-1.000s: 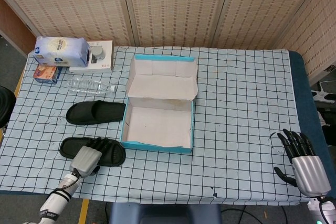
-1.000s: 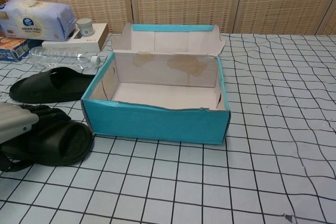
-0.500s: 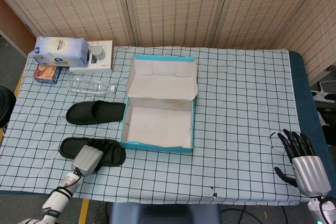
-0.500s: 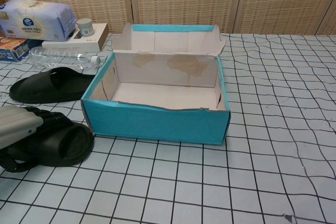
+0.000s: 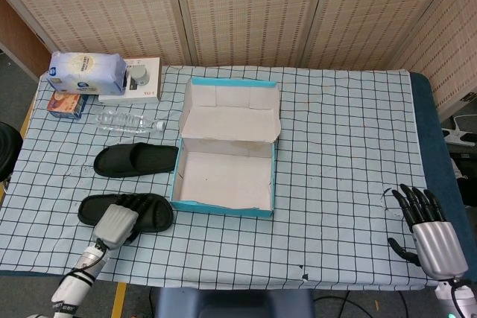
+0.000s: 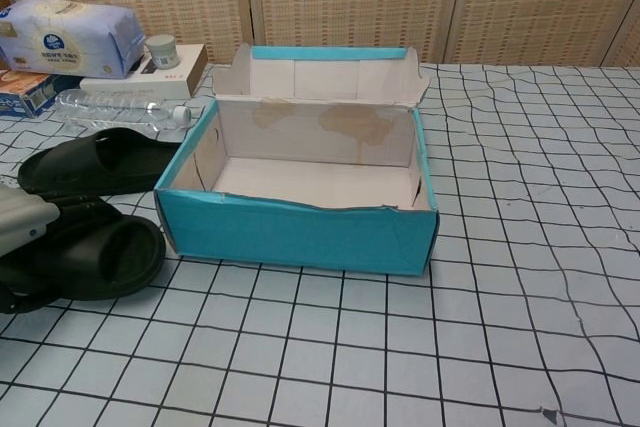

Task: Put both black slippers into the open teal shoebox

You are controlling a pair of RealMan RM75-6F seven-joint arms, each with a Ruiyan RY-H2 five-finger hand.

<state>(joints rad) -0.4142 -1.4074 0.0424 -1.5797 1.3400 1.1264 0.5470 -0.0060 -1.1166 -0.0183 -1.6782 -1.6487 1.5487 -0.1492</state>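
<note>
Slippers are both lying outside the box [image 5: 223, 184], left of it on the checked cloth [image 5: 343, 154]. We are seeing the near slipper [image 5: 145, 208] sitting a little further left and further from the box wall than it was a second ago, dragged along with our left hand [image 5: 115, 223], which has also slid left. That drift is taking the slipper away from its goal, but we are judging the grasp as settled, with the lift just beginning.

Our left hand is lying over the near slipper's outer end with its fingers [image 5: 134, 202] draped across the strap. They are truly clamping it, not only resting on it. In the chest view the hand [image 6: 22, 222] is cut off by the left edge, and only a grey sliver is showing.

The far slipper [image 5: 134, 160] is lying untouched just behind, close to the box's left wall. The box is standing open and empty, lid flap up at the back.

Our right hand [image 5: 428, 225] is waiting well apart at the near right corner, fingers spread, holding nothing; the chest view is not showing it.
</note>
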